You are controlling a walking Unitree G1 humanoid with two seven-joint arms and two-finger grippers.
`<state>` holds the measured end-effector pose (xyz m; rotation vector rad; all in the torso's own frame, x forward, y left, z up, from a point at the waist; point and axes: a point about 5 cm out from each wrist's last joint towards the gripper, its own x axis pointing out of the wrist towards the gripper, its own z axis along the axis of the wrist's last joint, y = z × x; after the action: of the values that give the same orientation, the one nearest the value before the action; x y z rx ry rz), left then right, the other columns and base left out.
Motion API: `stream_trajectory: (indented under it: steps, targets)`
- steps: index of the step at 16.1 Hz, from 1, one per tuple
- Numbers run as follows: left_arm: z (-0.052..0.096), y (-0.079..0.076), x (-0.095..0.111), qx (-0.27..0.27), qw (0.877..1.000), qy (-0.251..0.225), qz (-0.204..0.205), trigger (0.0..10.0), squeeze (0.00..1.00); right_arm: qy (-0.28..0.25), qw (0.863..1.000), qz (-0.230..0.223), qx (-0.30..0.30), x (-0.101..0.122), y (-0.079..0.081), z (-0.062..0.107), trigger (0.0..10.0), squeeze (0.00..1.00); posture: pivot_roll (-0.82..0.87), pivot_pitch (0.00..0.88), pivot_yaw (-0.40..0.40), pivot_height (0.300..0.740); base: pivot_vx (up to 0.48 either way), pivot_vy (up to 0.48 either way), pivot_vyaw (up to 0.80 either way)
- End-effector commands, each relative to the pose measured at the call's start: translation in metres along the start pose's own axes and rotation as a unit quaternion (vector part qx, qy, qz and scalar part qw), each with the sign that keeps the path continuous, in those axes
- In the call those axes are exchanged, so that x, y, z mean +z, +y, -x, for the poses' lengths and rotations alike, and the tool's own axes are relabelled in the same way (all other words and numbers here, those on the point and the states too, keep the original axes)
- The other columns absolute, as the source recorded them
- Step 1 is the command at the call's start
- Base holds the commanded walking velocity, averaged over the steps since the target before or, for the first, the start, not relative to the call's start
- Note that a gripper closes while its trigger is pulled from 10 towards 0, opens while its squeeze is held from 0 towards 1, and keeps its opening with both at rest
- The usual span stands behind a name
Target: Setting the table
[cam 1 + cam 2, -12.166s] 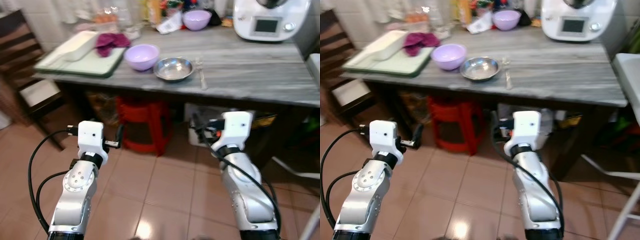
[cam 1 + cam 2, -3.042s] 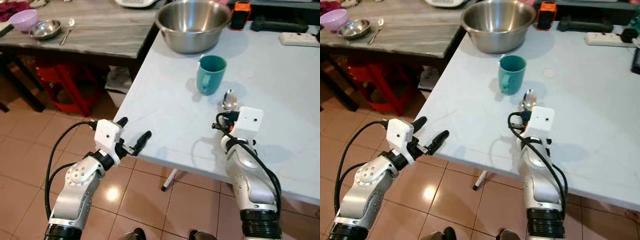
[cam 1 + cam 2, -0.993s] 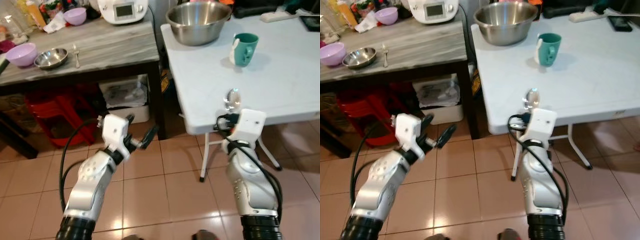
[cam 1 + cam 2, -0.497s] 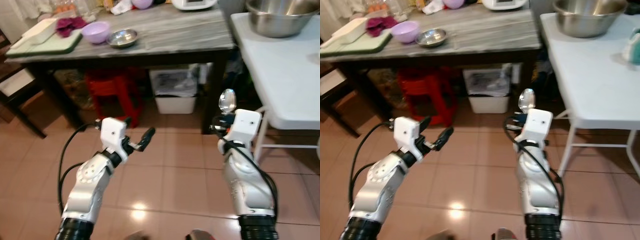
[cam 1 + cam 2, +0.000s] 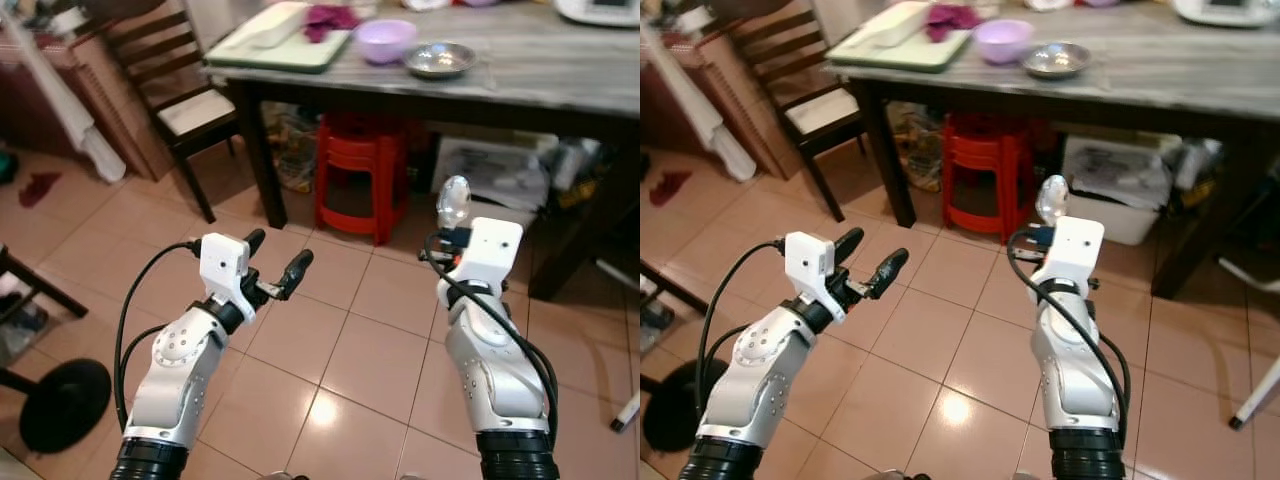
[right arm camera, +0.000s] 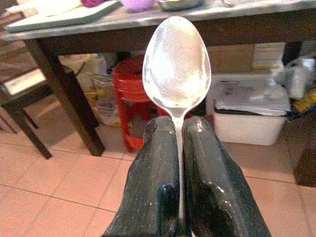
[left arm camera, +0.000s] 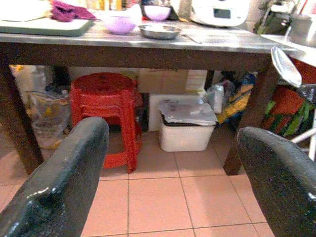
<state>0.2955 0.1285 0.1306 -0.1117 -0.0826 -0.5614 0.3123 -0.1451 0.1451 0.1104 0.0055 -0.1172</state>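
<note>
right gripper [image 6: 178,148] pinches one spoon [image 6: 176,64]; left gripper [image 5: 272,264] gapes.

Open tiled floor [image 5: 330,340] ahead; red stool [image 5: 362,175] and white bin [image 5: 495,172] under the grey table [image 5: 560,75].

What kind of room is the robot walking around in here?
Most likely a home kitchen or dining area: a grey wooden table holds a lilac bowl and a steel bowl, a dark chair stands beside it, and the right gripper carries a spoon.

Terracotta tiled floor [image 5: 330,330], grey-topped dark table [image 5: 560,75] (red stools [image 5: 360,170] beneath), wooden chair [image 5: 175,85]
</note>
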Motion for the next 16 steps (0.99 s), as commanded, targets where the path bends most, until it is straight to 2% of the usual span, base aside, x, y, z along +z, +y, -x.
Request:
stream_trajectory:
  steps: [1,3,11,16]
  targets:
    - [0.002,0.002,0.004,-0.001,1.0,-0.008,0.006,10.0,0.0,-0.009,1.0,0.0,0.002,0.003,0.004,0.001,10.0,0.0,-0.16,0.115,0.091,0.74,0.244,0.0,0.0]
    - [0.003,0.002,0.003,0.001,1.0,-0.008,0.008,10.0,0.0,-0.005,1.0,0.001,-0.004,0.002,0.001,0.001,10.0,0.0,-0.16,0.116,0.089,0.74,0.3,0.0,-0.26]
    - [0.005,-0.001,0.001,0.003,1.0,-0.01,0.016,10.0,0.0,-0.007,1.0,0.005,-0.01,0.002,-0.004,0.002,10.0,0.0,-0.17,0.118,0.09,0.74,0.397,0.0,-0.76]
    - [0.003,-0.005,-0.001,0.006,1.0,-0.011,0.021,10.0,0.0,-0.011,1.0,0.012,-0.011,0.003,-0.007,0.003,10.0,0.0,-0.17,0.119,0.089,0.74,0.422,0.0,0.0]
